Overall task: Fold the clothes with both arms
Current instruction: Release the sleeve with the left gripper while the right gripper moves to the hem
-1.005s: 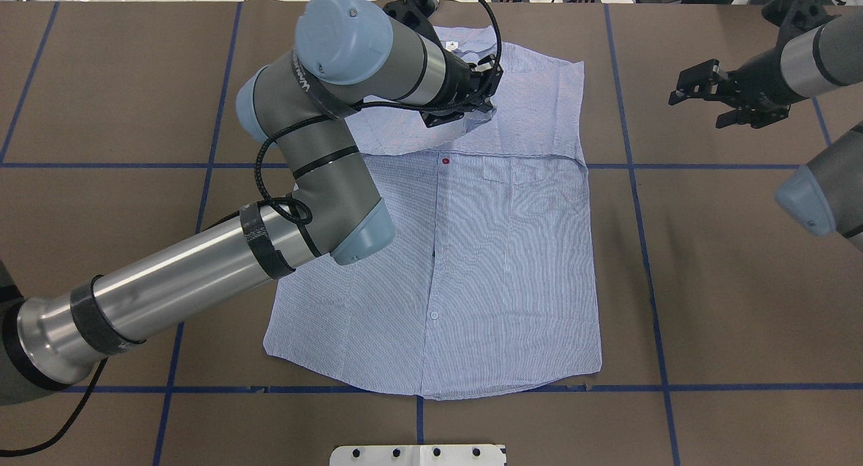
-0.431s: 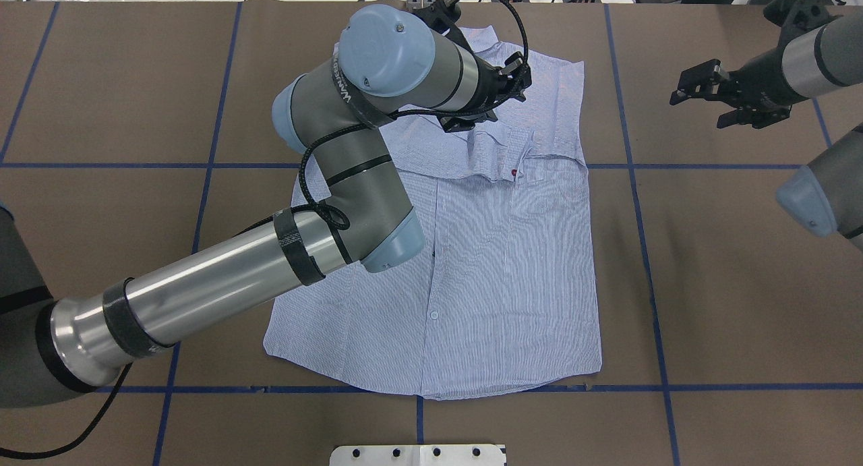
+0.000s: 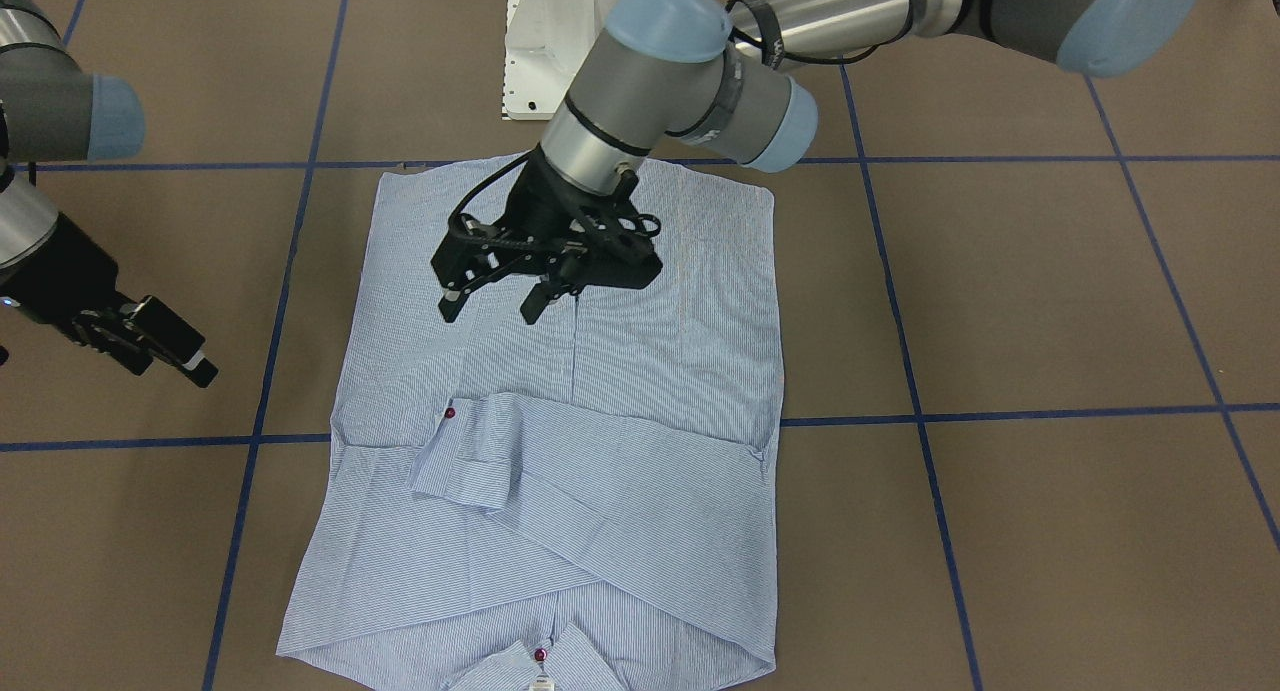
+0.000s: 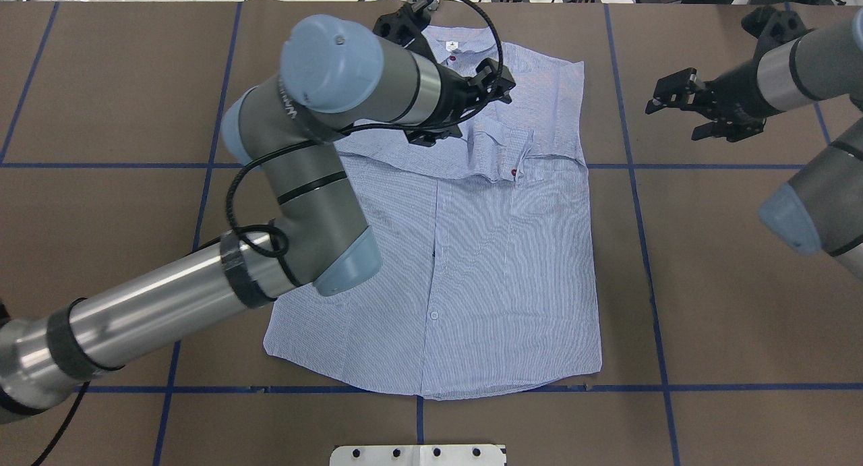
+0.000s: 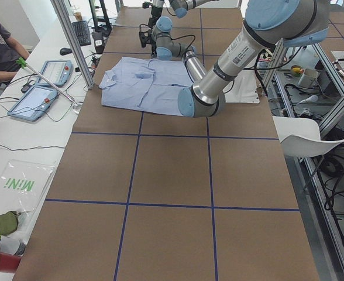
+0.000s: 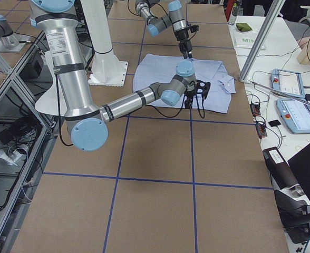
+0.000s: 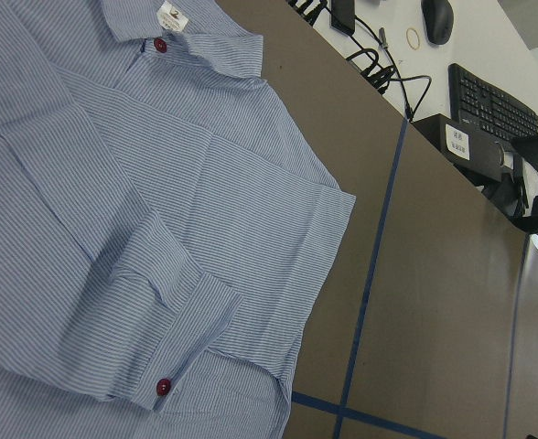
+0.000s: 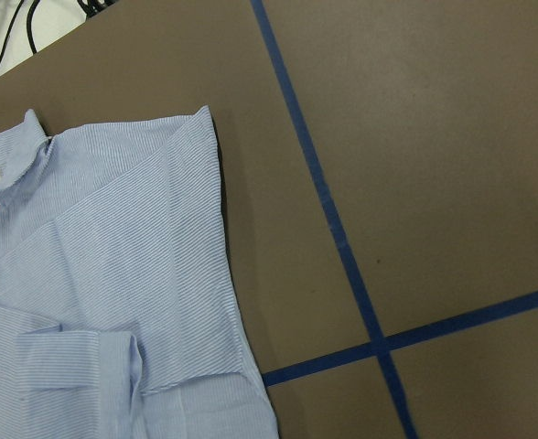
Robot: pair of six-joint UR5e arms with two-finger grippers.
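1. The shirt is laid flat on the counter. Its long axis runs near to far, with the collar at the far end and the hem at the near edge.
2. Both sleeves are folded across the chest. The upper cuff, with its red button, is found just right of the middle line.
3. The left pincer is held above the far part of the shirt, just left of that cuff. Its jaws are spread and nothing is gripped.
4. The right pincer is held over bare counter, right of the shirt's far right shoulder and clear of the cloth. It too is spread and empty.
5. The sleeve folds are judged done, and a fold of the body is judged to be what remains.
6. For that fold, the hem lies on the near side of both pincers. The right edge is nearer the right pincer, and the left edge is nearer the left pincer.
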